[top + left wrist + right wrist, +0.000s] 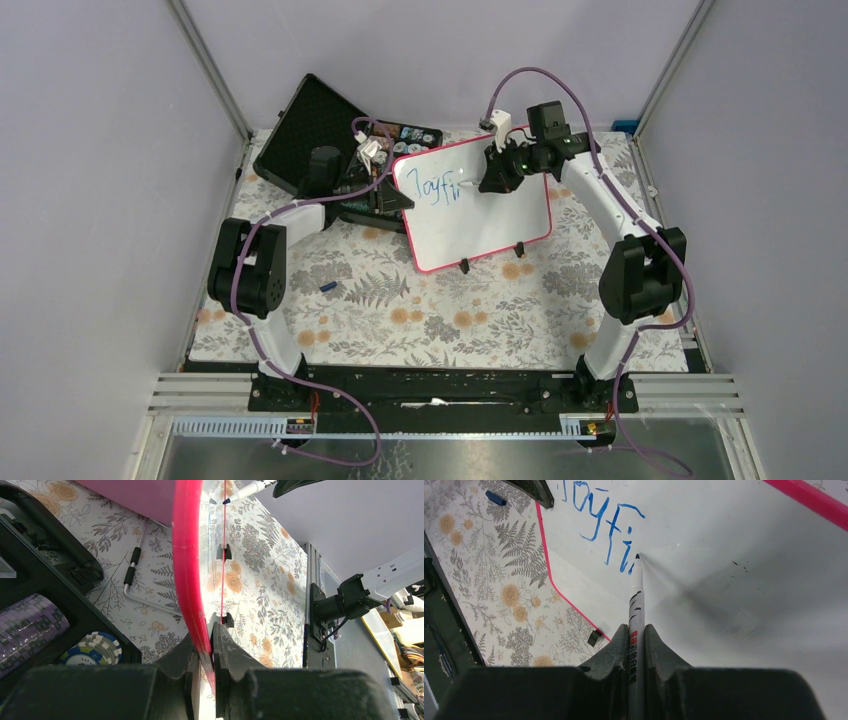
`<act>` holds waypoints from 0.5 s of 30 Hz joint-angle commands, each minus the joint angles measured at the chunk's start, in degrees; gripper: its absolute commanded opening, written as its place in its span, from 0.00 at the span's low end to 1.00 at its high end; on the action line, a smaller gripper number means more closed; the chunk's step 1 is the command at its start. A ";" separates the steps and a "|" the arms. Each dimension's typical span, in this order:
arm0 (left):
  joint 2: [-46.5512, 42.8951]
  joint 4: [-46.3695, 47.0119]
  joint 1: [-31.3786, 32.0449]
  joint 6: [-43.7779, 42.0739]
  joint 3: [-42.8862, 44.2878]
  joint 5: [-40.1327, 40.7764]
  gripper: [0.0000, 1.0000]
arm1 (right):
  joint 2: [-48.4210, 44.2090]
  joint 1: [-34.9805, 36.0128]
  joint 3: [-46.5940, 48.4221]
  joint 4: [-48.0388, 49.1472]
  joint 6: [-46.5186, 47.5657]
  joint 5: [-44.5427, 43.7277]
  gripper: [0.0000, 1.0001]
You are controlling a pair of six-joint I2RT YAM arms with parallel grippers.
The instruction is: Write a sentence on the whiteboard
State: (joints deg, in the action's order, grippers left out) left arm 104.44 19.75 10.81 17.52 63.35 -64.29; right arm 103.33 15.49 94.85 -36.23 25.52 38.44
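The whiteboard (480, 215) with a pink-red frame stands tilted on its two black feet at mid-table. Blue letters reading "Joyfi" (437, 187) run along its upper left. My left gripper (392, 200) is shut on the board's left frame edge (192, 580), one finger on each side. My right gripper (492, 180) is shut on a white marker (636, 600). The marker's dark tip touches the board just right of the last blue stroke (621, 545). The marker tip also shows at the top of the left wrist view (235, 497).
An open black case (320, 135) with poker chips (95, 650) lies behind the board at the back left. A small blue cap (329, 287) lies on the floral mat left of centre. Metal frame rails run along the table's sides and near edge.
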 commanded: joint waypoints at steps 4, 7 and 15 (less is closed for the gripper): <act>-0.47 0.92 0.08 -5.65 0.18 1.10 0.00 | 0.82 -0.05 2.22 0.34 -0.11 -0.19 0.00; -0.47 0.91 0.05 -5.74 0.17 1.09 0.00 | 0.58 0.00 1.56 0.16 0.14 -0.28 0.00; -0.47 0.91 0.12 -5.48 0.37 1.26 0.00 | 0.32 -0.05 0.36 0.19 0.49 -0.38 0.00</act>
State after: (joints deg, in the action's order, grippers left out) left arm 104.44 19.73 10.81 17.54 63.35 -64.29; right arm 104.01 15.49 95.18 -36.38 25.54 38.44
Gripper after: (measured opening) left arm 0.114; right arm 0.162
